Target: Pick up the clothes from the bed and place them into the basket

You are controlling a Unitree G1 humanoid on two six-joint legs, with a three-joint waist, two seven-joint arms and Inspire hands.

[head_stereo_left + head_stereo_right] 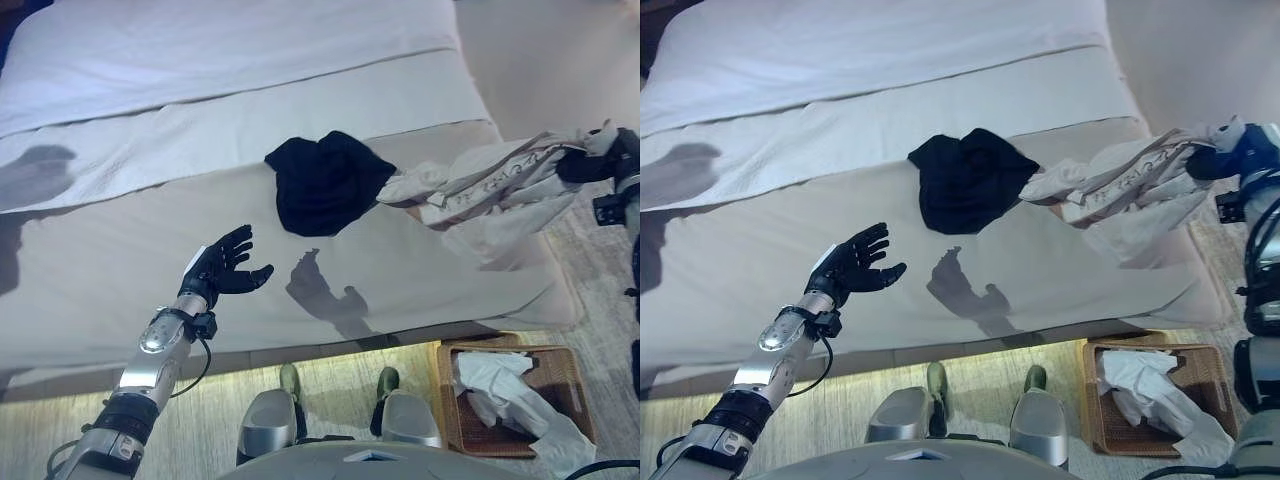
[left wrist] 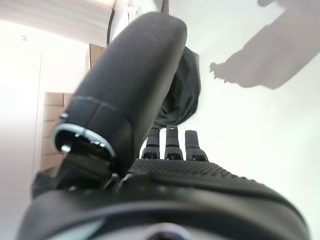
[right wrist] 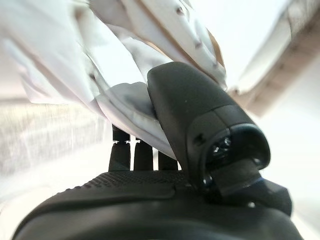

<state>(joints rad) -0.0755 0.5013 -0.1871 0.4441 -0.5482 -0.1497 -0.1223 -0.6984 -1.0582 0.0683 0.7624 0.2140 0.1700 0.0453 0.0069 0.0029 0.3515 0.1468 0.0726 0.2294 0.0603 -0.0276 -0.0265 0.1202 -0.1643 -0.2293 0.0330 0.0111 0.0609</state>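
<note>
Crumpled beige garment [image 1: 490, 195] pinched in right hand [image 1: 590, 160]; wicker basket [image 1: 560, 375] below.

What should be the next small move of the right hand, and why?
Probably carry the light garment toward the robot and lower it over the basket. The right hand is shut on one end, while the other end lies on the bed beside the black garment. The basket stands on the floor, already holding white cloth.

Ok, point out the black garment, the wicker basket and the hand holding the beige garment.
black garment [image 1: 322, 183]: left eye view, middle of the bundle.
wicker basket [image 1: 566, 379]: left eye view, right wall.
right hand [image 1: 588, 163]: left eye view, dark fingers gripping the beige garment [image 1: 500, 190].
</note>
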